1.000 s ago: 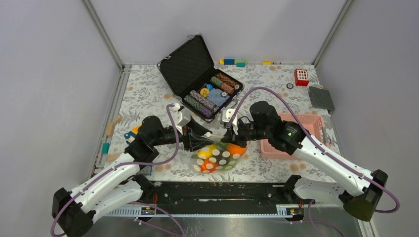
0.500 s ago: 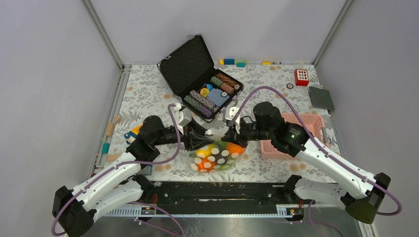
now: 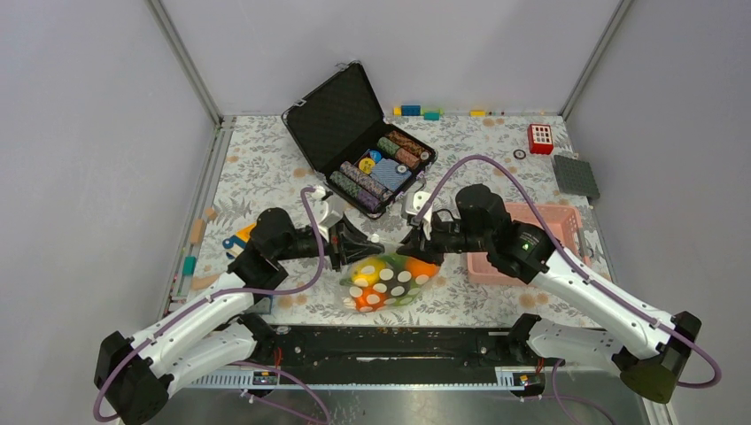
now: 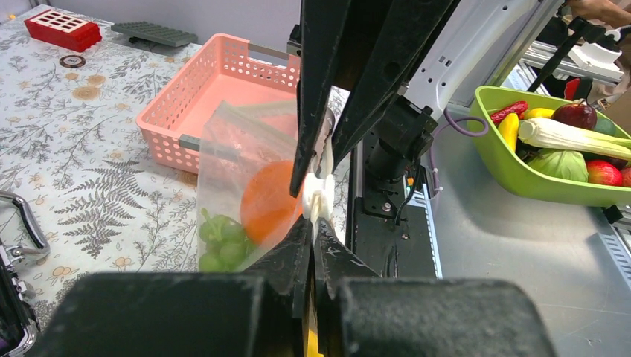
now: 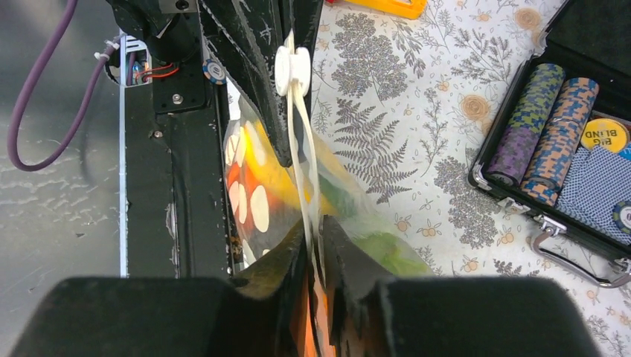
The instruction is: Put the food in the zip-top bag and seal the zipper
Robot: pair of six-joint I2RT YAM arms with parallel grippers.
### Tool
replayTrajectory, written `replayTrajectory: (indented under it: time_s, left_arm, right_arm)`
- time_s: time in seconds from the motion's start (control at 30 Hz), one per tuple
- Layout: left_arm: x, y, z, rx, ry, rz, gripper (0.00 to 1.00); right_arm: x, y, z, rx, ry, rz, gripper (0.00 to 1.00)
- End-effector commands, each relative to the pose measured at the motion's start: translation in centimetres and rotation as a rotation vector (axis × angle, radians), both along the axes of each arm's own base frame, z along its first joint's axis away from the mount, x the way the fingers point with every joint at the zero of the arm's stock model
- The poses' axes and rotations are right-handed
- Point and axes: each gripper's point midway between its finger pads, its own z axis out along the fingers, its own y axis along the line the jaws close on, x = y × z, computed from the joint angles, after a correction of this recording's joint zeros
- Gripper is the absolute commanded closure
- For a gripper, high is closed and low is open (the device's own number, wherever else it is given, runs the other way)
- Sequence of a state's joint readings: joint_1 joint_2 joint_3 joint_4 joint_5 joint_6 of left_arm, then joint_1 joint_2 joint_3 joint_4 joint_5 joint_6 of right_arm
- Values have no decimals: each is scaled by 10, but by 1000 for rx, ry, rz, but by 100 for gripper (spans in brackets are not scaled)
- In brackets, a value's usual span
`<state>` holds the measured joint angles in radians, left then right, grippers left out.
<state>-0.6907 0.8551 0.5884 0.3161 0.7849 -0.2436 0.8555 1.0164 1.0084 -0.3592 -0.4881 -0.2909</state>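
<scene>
Between the two arms hangs the bag (image 3: 390, 282), clear with white dots and bulging with food. Inside it show the pumpkin (image 4: 266, 202), with the grapes (image 4: 222, 242) below it, and something yellow. The bag's mouth edge is up, and the zipper (image 5: 300, 149) runs taut along it from one gripper to the other. Whether the bag's bottom touches the table (image 3: 266, 159) cannot be told.

The left gripper (image 4: 312, 232) is at the bag's left end. Its fingers are pressed together on the zipper, right beside the white slider (image 4: 318, 195). The right gripper (image 5: 316, 236) is at the bag's right end, and its fingers are slightly open around the strip, with only the plastic between them. In the left wrist view the right gripper's fingertips come right up to the slider, facing the left gripper's.

To the right of the bag, partly under the right arm, stands the pink basket (image 3: 565, 223). Beyond the bag, farther from the arm bases, the black case (image 3: 341, 119) lies open, with rows of chips (image 3: 390, 155) in its tray.
</scene>
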Motion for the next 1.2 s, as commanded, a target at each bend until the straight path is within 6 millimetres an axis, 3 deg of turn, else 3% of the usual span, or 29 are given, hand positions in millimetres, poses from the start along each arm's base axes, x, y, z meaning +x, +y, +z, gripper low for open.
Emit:
replayTrajectory:
  time_s: [0.0, 0.1, 0.23, 0.4, 0.53, 0.83, 1.17]
  left_arm:
    - [-11, 1, 18, -49, -81, -53, 100]
    - [-12, 3, 17, -39, -87, -53, 100]
    - [-12, 5, 17, -23, -91, -43, 100]
    - [-13, 6, 18, -28, -96, -37, 100]
    - [-11, 8, 20, -34, -95, -19, 100]
    - [-14, 9, 21, -39, -110, -23, 100]
    - [-12, 9, 19, -37, -99, -12, 100]
  right_arm:
    - [-2, 0, 22, 58, -66, 16, 76]
    - [-15, 8, 36, 107, -57, 107, 55]
    - [-22, 23, 60, 186, -8, 163, 42]
    - [-14, 43, 76, 216, 52, 160, 41]
    - [-15, 52, 76, 216, 100, 177, 41]
    - [-17, 62, 71, 203, 133, 196, 54]
    - [-24, 61, 67, 196, 145, 228, 91]
